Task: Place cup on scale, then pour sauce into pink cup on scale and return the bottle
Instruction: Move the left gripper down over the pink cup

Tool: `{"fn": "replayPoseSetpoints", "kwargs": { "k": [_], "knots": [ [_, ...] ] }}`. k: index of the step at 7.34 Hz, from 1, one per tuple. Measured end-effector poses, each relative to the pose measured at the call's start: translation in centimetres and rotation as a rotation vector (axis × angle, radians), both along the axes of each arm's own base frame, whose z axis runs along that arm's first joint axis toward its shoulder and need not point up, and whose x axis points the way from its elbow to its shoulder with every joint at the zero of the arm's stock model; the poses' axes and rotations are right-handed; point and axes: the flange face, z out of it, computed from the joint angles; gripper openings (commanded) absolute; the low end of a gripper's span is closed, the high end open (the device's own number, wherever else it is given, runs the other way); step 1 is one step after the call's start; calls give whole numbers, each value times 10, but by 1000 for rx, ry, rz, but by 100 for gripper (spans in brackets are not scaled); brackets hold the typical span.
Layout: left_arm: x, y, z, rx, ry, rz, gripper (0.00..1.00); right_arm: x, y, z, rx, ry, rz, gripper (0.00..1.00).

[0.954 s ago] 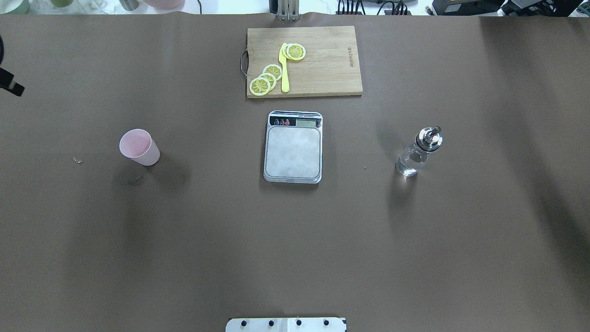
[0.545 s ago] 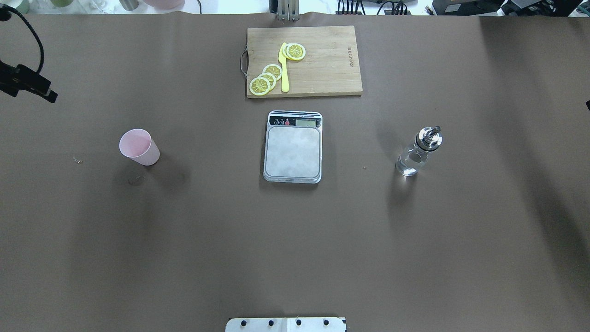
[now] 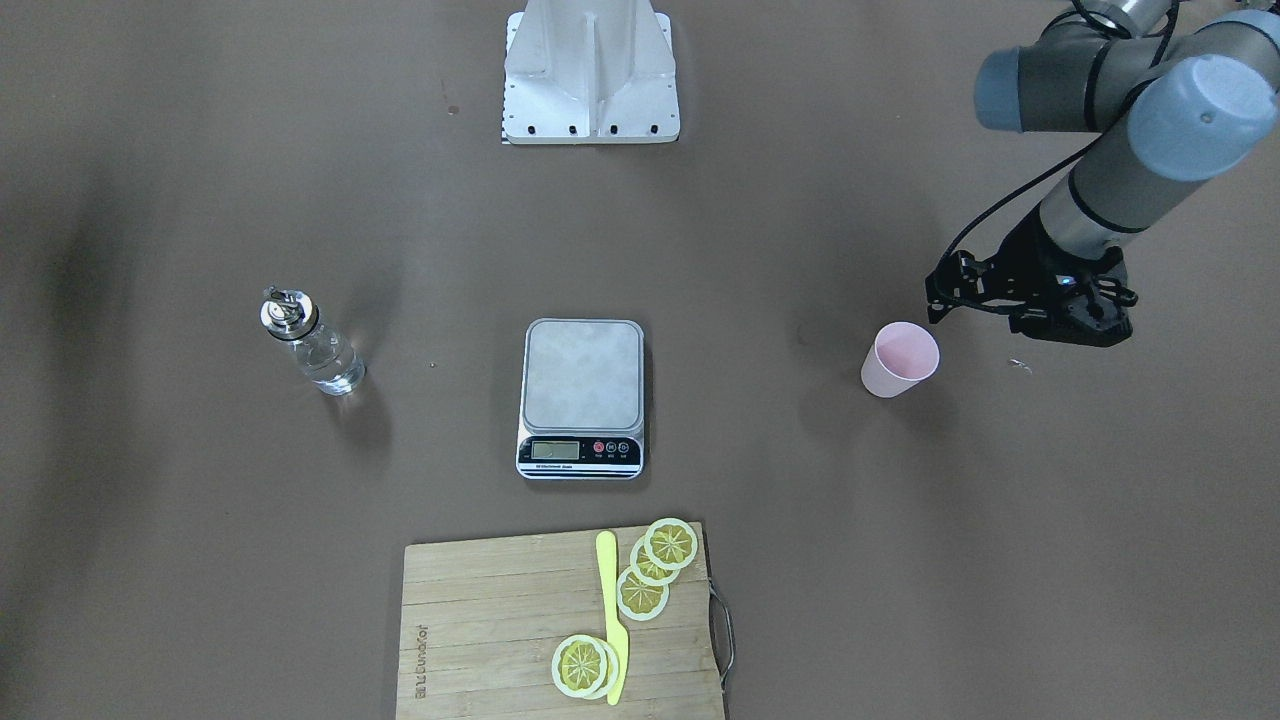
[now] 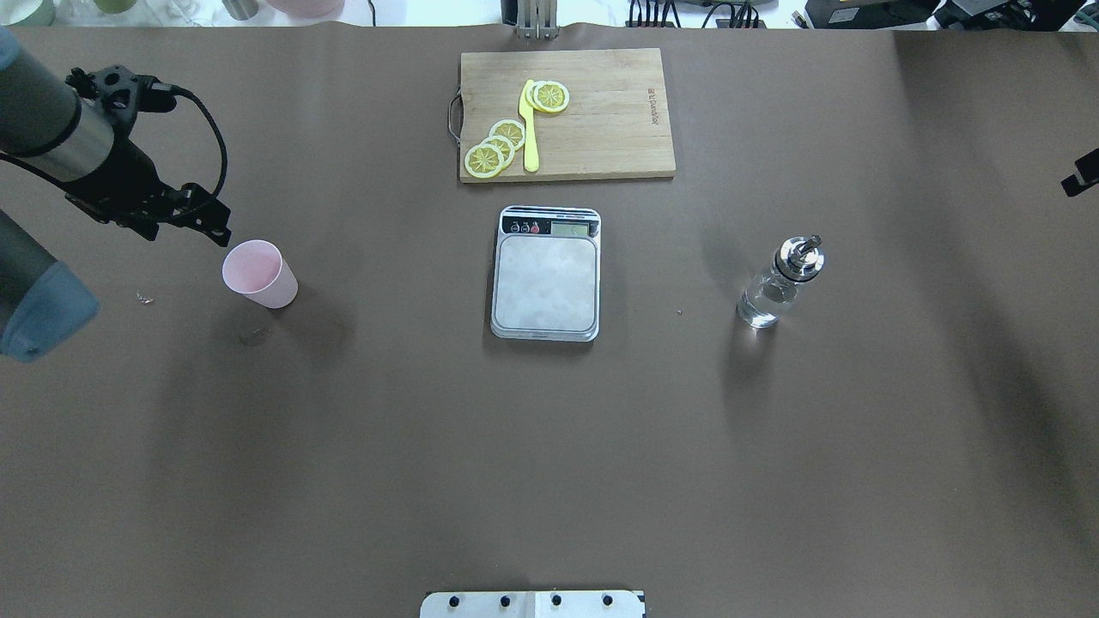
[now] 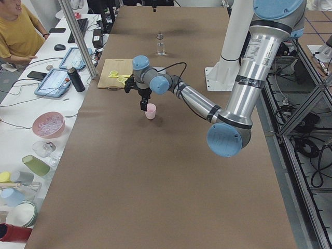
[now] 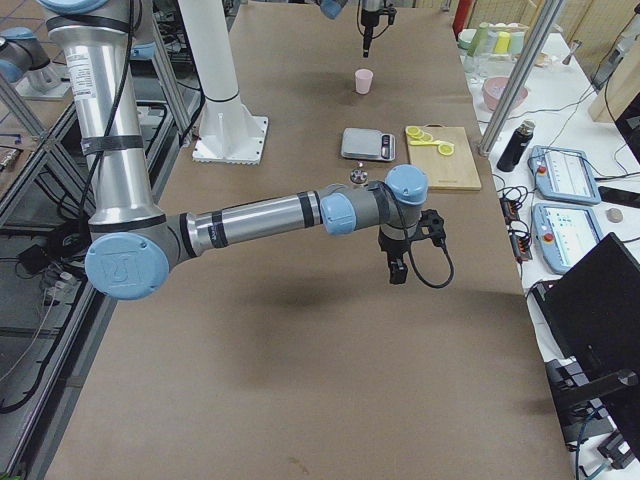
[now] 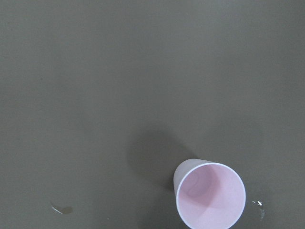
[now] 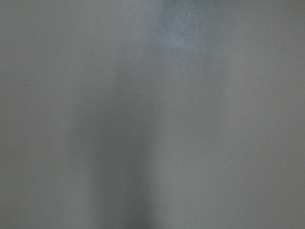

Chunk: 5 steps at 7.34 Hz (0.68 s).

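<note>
Cup (image 4: pixel 259 275) stands upright on the desk (image 4: pixel 549 446), on robot's left side, well apart from the scale (image 4: pixel 546 283). It is not yet on the scale. It is pale pink, smooth plastic, tapered, no handle, w/ round open mouth; inside looks empty in wrist cam.

Left arm comes in from the left edge of overhead view, forearm stretched low over the desk & wrist bent, so the left pincer (image 4: pixel 221 230) points down. Its tip is well above the cup's rim, on the far-left side, not touching. It is open. It grips nothing.

Right arm is stretched out long over the desk, wrist bent down; the right pincer (image 6: pixel 397 272) hangs above bare desk, well apart from the bottle (image 4: pixel 780 281). Its state I cannot tell.

Scale lies flat in the desk's middle: rectangular, matte grey steel platform, black strip w/ display and small buttons. Bottle stands on robot's right side, clear glass, black collar, shiny metal spout; the sauce (image 4: pixel 760 307) inside is colourless.

Beyond the scale lies a wooden cutting board (image 4: pixel 601 120) w/ lemon slices (image 4: pixel 494 150) & a yellow knife (image 4: pixel 529 129). Desk cover is matte brown.
</note>
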Motion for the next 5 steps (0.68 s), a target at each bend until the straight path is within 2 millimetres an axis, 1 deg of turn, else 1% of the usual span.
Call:
{"fn": "replayPoseSetpoints", "kwargs": {
  "k": [1,2,3,4,5],
  "knots": [
    [9,0,7,-2,-11,12,89,0,1,2,-7,0,3,100],
    [15,-2,16,-3,-16,22,77,-1,1,4,-9,-1,3,100],
    [19,-6,24,-2,-13,25,69,-1,2,6,-13,-2,2,100],
    [22,-9,29,-3,-8,25,69,-1,3,8,-19,-2,3,100],
    [25,-12,28,-4,-5,23,69,-1,3,9,-22,-2,3,100]
  ]
}}
